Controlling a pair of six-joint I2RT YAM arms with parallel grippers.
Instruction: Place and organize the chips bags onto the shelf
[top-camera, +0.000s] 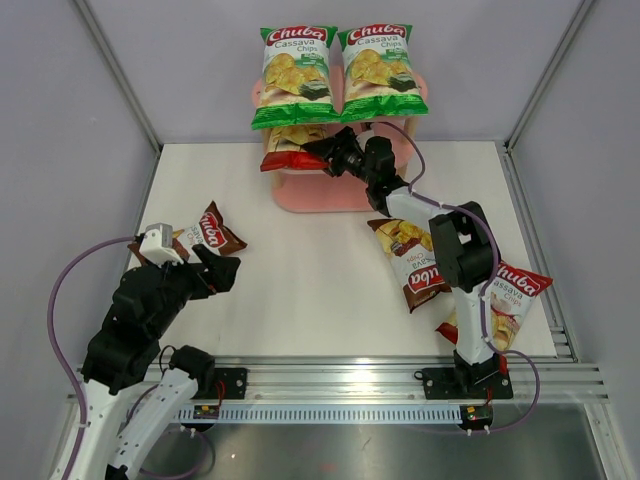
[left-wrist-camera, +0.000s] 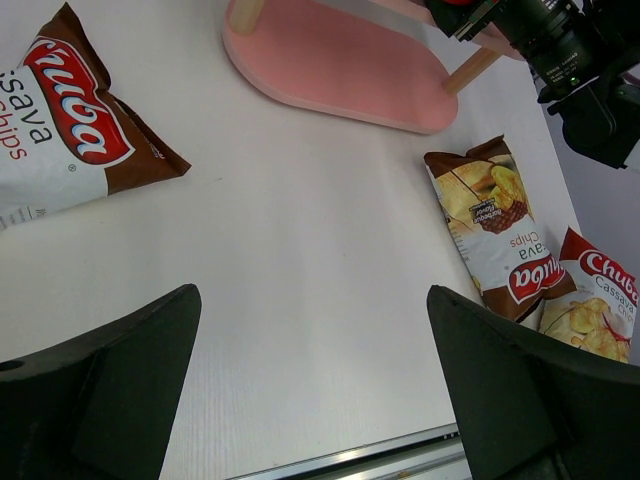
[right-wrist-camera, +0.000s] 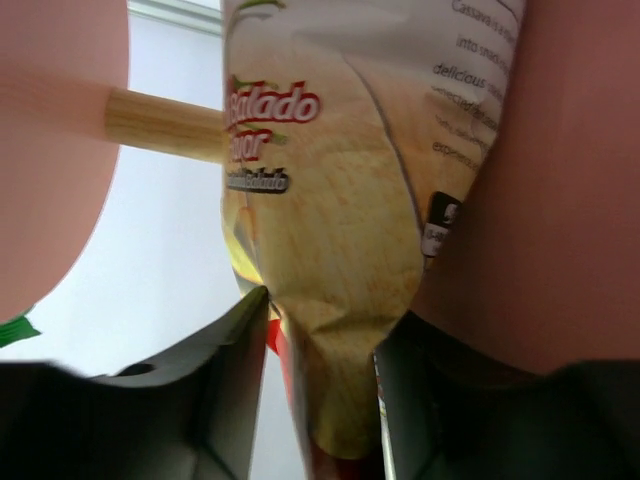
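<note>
One red bag (top-camera: 288, 152), being let go by the right gripper (top-camera: 320, 152), could be tipped off the shelf (top-camera: 310, 195) if released askew; left gripper (left-wrist-camera: 315, 400) spread empty.

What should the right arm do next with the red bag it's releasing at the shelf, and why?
Probably finish letting go, then ease it deeper: the right gripper is opening on the red bag, which juts out from under the green bags on the shelf.
</note>
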